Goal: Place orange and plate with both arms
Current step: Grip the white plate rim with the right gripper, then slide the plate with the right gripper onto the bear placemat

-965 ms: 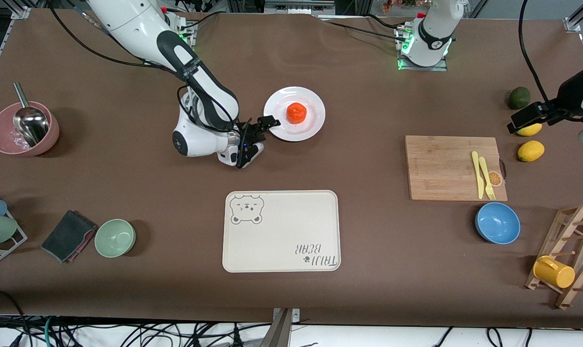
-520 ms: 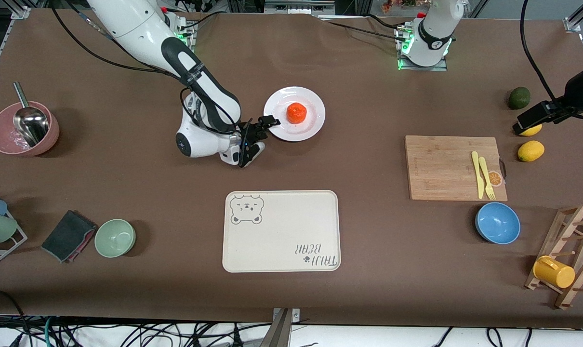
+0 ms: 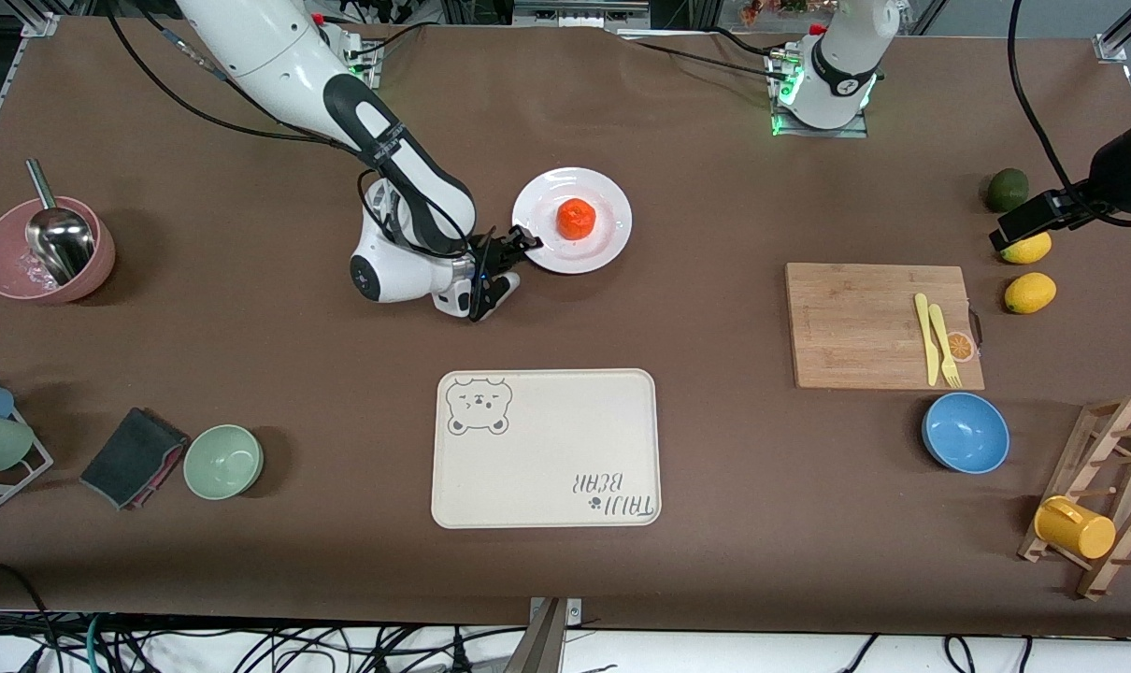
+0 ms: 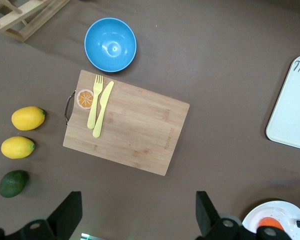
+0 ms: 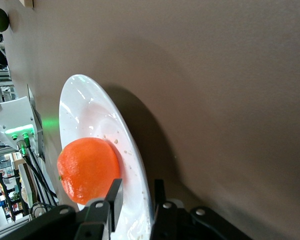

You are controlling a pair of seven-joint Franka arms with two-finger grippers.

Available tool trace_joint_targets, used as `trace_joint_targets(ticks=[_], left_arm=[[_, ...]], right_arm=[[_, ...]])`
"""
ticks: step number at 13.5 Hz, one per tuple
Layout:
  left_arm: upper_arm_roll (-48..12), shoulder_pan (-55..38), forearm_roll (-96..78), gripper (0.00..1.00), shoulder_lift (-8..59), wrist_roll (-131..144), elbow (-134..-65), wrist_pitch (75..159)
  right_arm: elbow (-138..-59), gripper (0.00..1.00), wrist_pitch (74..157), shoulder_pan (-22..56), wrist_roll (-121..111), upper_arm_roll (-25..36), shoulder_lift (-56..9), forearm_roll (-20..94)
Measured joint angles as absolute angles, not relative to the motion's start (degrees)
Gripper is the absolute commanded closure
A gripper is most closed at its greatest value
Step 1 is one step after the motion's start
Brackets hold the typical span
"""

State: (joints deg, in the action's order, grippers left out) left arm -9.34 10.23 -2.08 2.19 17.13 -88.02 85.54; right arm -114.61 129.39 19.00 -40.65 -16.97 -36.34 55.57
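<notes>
The white plate [image 3: 612, 210] lies on the table between the two arm bases, with the orange [image 3: 575, 218] in its well. My right gripper [image 3: 525, 245] is low at the plate's rim on the right arm's side. In the right wrist view its fingers stand one above and one below the rim of the plate [image 5: 90, 115], still apart, close beside the orange [image 5: 87, 167]; the right gripper [image 5: 136, 192] is closing. My left gripper [image 3: 1019, 227] hangs high over the lemons at the left arm's end, open and empty [image 4: 137, 220]. The plate [image 4: 290, 212] also shows in the left wrist view.
A cream bear-print tray [image 3: 547, 449] lies nearer the camera than the plate. A wooden board [image 3: 865, 322] with yellow cutlery, a blue bowl [image 3: 966, 432], two lemons [image 3: 1030, 293] and a green fruit [image 3: 1007, 190] sit toward the left arm's end. A green bowl [image 3: 223, 461] and a pink bowl [image 3: 47, 248] sit toward the right arm's end.
My right arm has crept toward the plate, its fingers going farther over the rim. My left gripper has shifted slightly over the lemons. Plate and orange have not moved.
</notes>
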Motion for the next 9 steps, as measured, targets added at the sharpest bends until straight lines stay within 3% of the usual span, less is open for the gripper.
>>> trace_joint_targets(ticks=[4, 9], left_arm=[[-9.51, 10.20, -2.08, 0.00, 2.19, 13.87, -87.40, 85.48], [-9.37, 10.23, -2.07, 0.00, 2.21, 7.40, -87.11, 85.25]], right_arm=[[-114.61, 0.98, 129.42, 19.71, -41.51, -17.00, -36.34, 55.57], [-114.27, 1.00, 128.58, 19.77, -42.37, -17.18, -35.99, 55.97]])
